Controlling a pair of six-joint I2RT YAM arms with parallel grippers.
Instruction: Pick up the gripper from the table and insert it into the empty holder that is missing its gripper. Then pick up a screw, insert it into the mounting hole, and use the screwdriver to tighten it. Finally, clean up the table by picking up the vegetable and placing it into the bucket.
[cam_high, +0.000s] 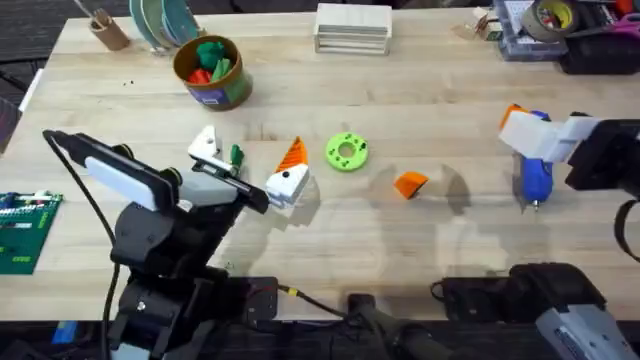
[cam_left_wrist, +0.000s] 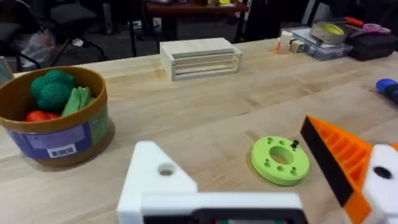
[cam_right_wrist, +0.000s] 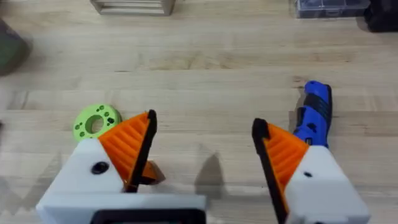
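The orange gripper (cam_high: 410, 184) lies on the table right of the green disc (cam_high: 347, 152), and part of it peeks out behind a finger (cam_right_wrist: 153, 175). My left gripper (cam_high: 248, 152) is open. One finger is the bare white holder (cam_left_wrist: 155, 180), the other (cam_left_wrist: 348, 162) carries an orange tip. A small green vegetable (cam_high: 236, 155) lies between them. A black screw (cam_left_wrist: 295, 144) stands on the disc (cam_left_wrist: 280, 160). My right gripper (cam_right_wrist: 204, 121) is open, both orange pads on, just beside the blue screwdriver (cam_right_wrist: 314, 115) (cam_high: 535, 176). The bucket (cam_high: 212, 72) holds toy vegetables.
A wooden crate (cam_high: 352, 27) stands at the back centre. A tan cup (cam_high: 110, 30) and stacked plates (cam_high: 165, 20) are at the back left. A parts box with tape (cam_high: 535, 25) sits at the back right. A green circuit board (cam_high: 20, 232) lies at the left edge.
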